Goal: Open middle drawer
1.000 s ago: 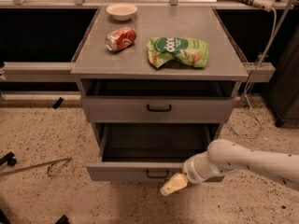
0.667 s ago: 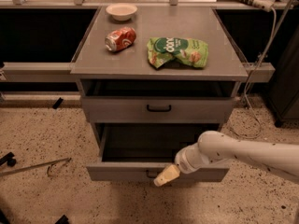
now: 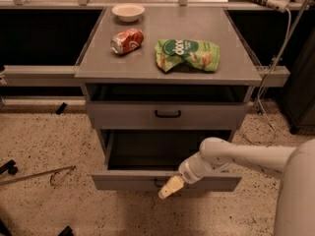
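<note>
The middle drawer [image 3: 128,180] is pulled out below the tabletop, and its dark inside shows. It has a shallow grey front, and a small black handle [image 3: 158,183] peeks out at the centre. My gripper [image 3: 169,187], with cream-coloured tips, is at the front of this drawer, right beside the handle and partly covering it. The white arm [image 3: 246,156] reaches in from the lower right. Above it, the upper drawer [image 3: 123,116] with a black bar handle [image 3: 167,113] is partly pulled out. Any lower drawer is hidden.
On the grey tabletop [image 3: 236,68] lie a red soda can [image 3: 127,41] on its side, a green chip bag [image 3: 188,54] and a white bowl [image 3: 128,12]. A metal rod [image 3: 34,175] lies on the speckled floor at the left. Cables [image 3: 275,58] hang at the right.
My gripper has moved left and slightly down along the pulled-out drawer's front, toward its handle. The drawer looks equally far out.
</note>
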Available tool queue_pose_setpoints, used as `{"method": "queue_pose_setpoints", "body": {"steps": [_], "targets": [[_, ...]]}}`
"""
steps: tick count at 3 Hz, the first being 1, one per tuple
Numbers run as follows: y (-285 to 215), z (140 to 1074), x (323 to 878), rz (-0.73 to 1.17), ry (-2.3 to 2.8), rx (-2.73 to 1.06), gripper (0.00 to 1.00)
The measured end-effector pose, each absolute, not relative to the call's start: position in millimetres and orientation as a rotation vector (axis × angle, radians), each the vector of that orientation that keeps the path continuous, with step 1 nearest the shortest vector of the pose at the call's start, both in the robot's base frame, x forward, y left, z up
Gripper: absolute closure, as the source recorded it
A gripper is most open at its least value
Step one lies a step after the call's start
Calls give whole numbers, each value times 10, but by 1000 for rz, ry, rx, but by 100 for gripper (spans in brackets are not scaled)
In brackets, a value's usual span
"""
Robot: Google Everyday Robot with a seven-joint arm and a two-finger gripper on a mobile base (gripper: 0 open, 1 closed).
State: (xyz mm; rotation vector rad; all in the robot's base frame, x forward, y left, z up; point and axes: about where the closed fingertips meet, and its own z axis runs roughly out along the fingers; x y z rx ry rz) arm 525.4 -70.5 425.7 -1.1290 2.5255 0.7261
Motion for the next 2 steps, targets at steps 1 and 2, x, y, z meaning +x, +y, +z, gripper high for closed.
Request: {"method": "queue_pose_setpoints", "body": {"steps": [1, 2], "targets": [[-704, 4308, 5248, 729, 2527, -1129, 0], [-951, 4489, 4858, 748, 2596, -1056, 0]]}}
